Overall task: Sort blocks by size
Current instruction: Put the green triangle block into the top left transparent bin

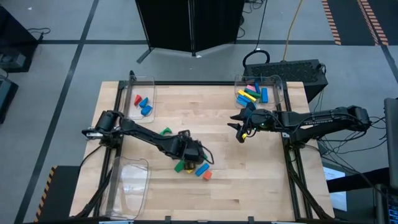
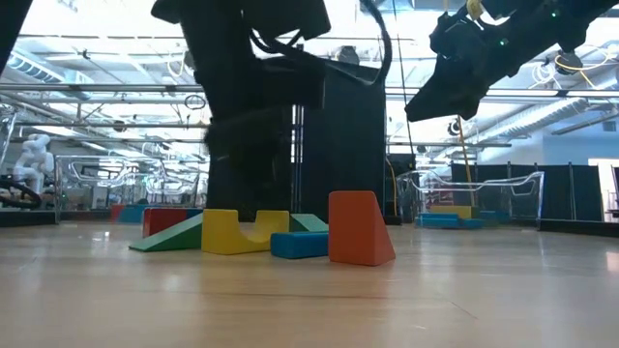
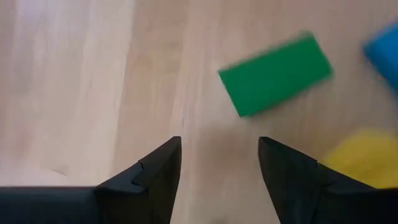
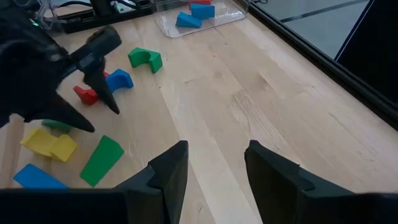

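A cluster of blocks lies at the table's middle near side: a green one (image 1: 180, 166), a yellow one (image 1: 189, 167), a blue one (image 1: 202, 169) and an orange wedge (image 1: 207, 176). My left gripper (image 1: 194, 155) hangs over this cluster, open and empty. In its wrist view (image 3: 219, 149) a green block (image 3: 277, 74) lies flat beyond its fingertips, with a yellow block (image 3: 364, 155) and a blue one (image 3: 382, 50) beside it. A green arch block (image 1: 165, 131) lies apart. My right gripper (image 1: 239, 132) is open and empty, raised above the table (image 2: 435, 97) near the far right bin.
A clear bin (image 1: 142, 99) at the far left holds blue and red blocks. A clear bin (image 1: 258, 93) at the far right holds several coloured blocks. A third clear bin (image 1: 130, 180) stands at the near left. Bare wood (image 1: 261, 174) lies between the cluster and the right edge.
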Action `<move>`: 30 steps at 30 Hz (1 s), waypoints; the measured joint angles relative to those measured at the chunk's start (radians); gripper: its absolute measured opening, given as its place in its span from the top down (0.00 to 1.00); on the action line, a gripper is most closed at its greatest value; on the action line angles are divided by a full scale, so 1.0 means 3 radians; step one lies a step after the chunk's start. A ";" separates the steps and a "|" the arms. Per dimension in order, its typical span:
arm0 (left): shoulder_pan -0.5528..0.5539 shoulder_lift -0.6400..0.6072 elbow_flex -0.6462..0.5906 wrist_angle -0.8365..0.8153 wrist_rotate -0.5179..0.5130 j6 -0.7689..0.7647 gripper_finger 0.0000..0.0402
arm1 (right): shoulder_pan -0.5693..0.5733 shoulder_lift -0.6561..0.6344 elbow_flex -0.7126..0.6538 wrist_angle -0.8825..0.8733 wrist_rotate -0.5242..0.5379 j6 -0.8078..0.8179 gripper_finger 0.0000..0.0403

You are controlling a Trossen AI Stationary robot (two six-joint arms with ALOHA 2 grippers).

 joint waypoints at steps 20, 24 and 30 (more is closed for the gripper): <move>0.0246 0.0001 0.0054 0.0441 0.0550 0.2646 0.47 | 0.0000 0.0000 0.0000 0.0001 -0.0001 -0.0052 0.62; 0.0315 0.0001 0.0054 0.0428 0.0901 0.2829 0.47 | 0.0000 0.0000 0.0000 0.0001 -0.0001 -0.0053 0.62; 0.0364 0.0002 0.0054 0.0480 0.1020 0.2999 0.47 | 0.0001 0.0000 0.0000 0.0001 -0.0001 -0.0054 0.62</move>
